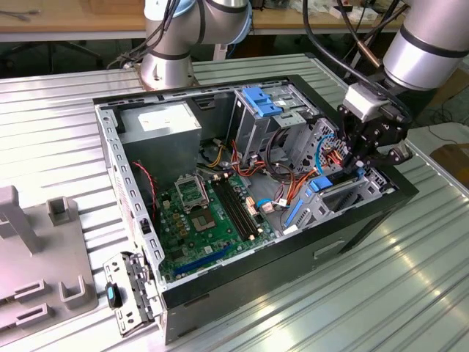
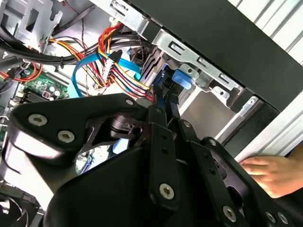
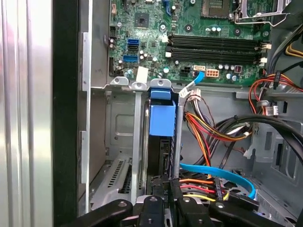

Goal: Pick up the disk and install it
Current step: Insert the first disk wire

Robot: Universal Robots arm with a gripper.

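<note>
The disk [image 3: 162, 120] stands on edge in a slot of the lower drive bay, its blue carrier [image 2: 181, 78] pointing into the open computer case [image 1: 139, 220]. My gripper [image 3: 163, 201] is shut on the disk's outer end, with its black fingers [image 2: 158, 118] pressed close together around the thin blue-edged drive. In the exterior view the gripper [image 1: 357, 163] hangs over the case's corner on the exterior view's right, and the disk's blue rail [image 1: 327, 182] shows just below it, low in the bay.
Bundled red, yellow and blue cables [image 3: 208, 132] crowd the bay beside the disk. The motherboard [image 1: 201, 213] lies on the case floor. A blue latch [image 1: 260, 99] tops the silver cage. A person's hand [image 2: 270, 172] rests outside the case. A grey fixture [image 1: 37, 271] stands at the exterior view's left.
</note>
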